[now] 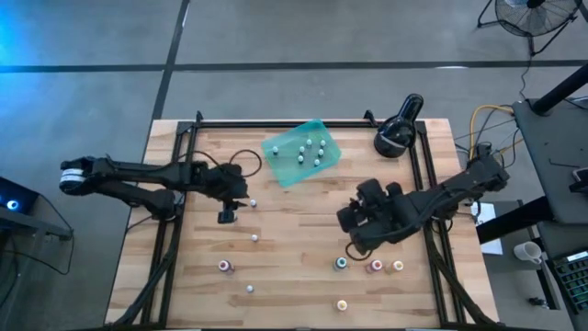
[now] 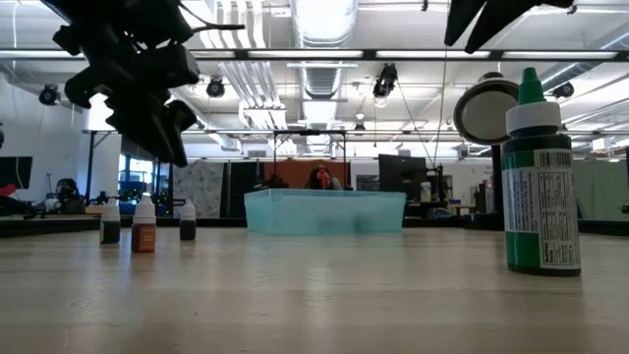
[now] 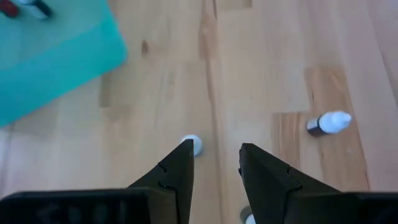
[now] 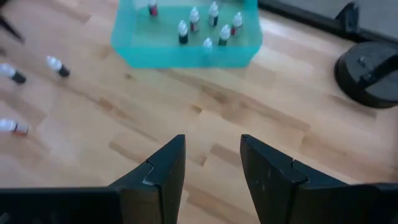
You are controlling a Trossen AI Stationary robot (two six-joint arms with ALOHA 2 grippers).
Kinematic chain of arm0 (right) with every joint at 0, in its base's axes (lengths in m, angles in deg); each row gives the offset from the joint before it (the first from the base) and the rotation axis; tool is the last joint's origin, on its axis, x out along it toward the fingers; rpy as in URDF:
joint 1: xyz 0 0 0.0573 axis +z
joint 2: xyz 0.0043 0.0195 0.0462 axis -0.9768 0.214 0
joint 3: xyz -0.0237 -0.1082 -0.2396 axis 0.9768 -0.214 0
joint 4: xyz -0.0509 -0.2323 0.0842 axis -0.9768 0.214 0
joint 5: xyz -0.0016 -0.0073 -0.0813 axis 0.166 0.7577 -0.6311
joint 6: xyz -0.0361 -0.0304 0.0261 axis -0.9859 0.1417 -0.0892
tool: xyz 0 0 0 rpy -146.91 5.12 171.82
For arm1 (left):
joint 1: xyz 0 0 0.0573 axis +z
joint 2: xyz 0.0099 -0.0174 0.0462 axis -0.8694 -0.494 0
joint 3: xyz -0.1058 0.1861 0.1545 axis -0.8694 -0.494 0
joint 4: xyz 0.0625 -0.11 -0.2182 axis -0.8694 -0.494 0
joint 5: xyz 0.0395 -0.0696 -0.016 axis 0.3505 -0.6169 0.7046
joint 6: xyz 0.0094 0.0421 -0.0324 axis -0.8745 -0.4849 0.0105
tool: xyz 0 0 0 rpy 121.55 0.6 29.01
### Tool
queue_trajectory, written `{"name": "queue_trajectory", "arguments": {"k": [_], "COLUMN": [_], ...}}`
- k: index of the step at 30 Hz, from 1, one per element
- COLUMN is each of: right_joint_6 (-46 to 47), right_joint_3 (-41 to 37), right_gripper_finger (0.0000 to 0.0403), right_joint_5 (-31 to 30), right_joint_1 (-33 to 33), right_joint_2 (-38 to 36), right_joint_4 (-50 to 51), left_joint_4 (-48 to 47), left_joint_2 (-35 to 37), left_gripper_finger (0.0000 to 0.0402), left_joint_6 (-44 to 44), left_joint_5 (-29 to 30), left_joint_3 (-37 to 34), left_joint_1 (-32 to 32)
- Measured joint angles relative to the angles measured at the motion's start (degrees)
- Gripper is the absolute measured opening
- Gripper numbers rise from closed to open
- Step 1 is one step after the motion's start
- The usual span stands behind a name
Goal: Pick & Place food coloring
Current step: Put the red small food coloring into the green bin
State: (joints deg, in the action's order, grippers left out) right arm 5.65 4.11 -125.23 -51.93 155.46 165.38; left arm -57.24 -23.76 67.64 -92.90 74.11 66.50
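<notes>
Overhead and wrist views of a sorting task partly complete. The teal tray (image 1: 287,165) lies tilted at the far middle of the table (image 1: 294,285); about seven white-capped food coloring bottles (image 1: 310,150) stand inside it, which the right wrist view confirms (image 4: 194,23); this portion is judged done. Loose bottles remain on the boards: one (image 1: 253,202) just beside the left pincer (image 1: 226,215), one (image 1: 255,237) and one (image 1: 249,289) nearer the front, a pink one (image 1: 225,267) at front left, a teal one (image 1: 341,263), a pink one (image 1: 375,266) and an orange one (image 1: 398,266) in a row below the right arm, and a yellow one (image 1: 342,304) at the front edge; roughly half the set is thus left to move. The left pincer (image 3: 214,165) hovers over the boards, fingers parted with bare wood between them, holding nothing; a white cap (image 3: 194,144) shows just beside one finger. The right pincer (image 4: 211,168) is likewise parted and empty, near the row of three, facing the tray. A black lamp-like device (image 1: 397,131) sits at the far right, apart from the work.
</notes>
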Motion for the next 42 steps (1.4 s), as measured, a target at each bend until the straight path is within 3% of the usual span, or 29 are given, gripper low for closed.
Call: {"name": "queue_trajectory", "arguments": {"k": [6, 10, 21, 33, 42], "right_joint_6": [1.85, 0.15, -1.22, -13.99, -19.19], "right_joint_3": [-1.08, -1.01, -1.36, -2.43, -2.43], "right_gripper_finger": [0.0149, 0.0146, 0.0151, 0.0147, 0.0141], "right_joint_5": [-7.35, -7.82, -8.03, -10.90, -13.91], "right_joint_1": [-1.58, -4.12, -7.45, -9.97, -10.02], "right_joint_2": [-1.37, -1.82, -6.96, -18.69, -23.59], "right_joint_4": [0.26, 0.84, 1.42, 3.86, 3.83], "left_joint_4": [2.00, 1.76, 2.85, 4.01, 2.24], "left_joint_2": [-5.49, -7.31, -7.19, -9.26, -9.24], "left_gripper_finger": [0.0103, 0.0103, 0.0103, 0.0103, 0.0103], "left_joint_6": [-0.22, 0.98, 0.14, 8.80, 7.54], "left_joint_5": [2.15, 5.30, 5.92, 5.35, 6.76], "left_joint_3": [0.00, 0.00, 0.11, 0.35, 0.37], "left_joint_1": [-1.85, -1.84, -1.85, -1.85, -1.85]}}
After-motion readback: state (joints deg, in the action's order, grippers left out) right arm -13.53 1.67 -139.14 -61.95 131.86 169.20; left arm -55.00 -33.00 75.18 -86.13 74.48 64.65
